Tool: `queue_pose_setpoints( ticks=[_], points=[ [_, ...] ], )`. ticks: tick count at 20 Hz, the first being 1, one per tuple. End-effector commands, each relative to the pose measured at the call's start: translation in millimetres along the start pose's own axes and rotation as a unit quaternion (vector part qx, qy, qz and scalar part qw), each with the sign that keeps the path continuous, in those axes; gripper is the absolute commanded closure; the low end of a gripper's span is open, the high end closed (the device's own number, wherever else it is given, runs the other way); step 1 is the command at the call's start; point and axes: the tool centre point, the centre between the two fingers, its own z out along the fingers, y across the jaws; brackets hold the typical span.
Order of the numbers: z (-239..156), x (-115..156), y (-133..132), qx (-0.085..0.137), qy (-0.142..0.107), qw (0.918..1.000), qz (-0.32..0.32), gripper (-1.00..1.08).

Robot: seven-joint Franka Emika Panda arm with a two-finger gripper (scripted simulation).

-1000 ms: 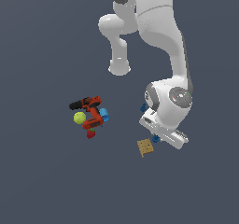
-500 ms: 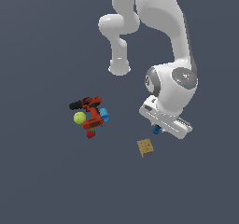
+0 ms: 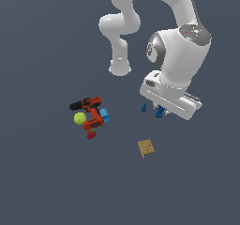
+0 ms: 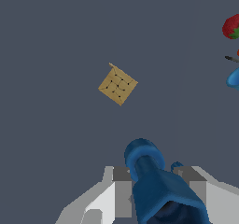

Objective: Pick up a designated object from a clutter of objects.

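Because the job is to lift one thing out of the pile, the gripper (image 3: 158, 111) is up off the floor, its jaws pinched on the dark-blue cylinder (image 4: 154, 181).

Far off on the exterior view's left lies the drill (image 3: 89, 109), with the ball (image 3: 80, 118), cup (image 3: 104, 115) and strawberry (image 3: 91, 133) touching it. The tan square (image 3: 146, 147) sits alone below. A tiny blue piece (image 3: 144, 108) shows just beside the gripper. Nothing stands in the way.

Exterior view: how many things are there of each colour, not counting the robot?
Red: 2 (drill, small piece)
Blue: 3 (cup, dark-blue cylinder between the jaws, tiny piece)
Yellow-green: 1 (ball)
Tan: 1 (gridded square)
Total: 7
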Motion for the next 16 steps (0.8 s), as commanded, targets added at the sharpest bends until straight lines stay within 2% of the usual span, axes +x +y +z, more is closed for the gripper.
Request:
queue_pose_setpoints(
  ticks=[1, 16],
  points=[
    [-27, -5, 8, 0.000, 0.000, 1.0000, 0.000, 1.08],
    [-184, -31, 47, 0.000, 0.000, 1.0000, 0.000, 1.08]
  ],
)
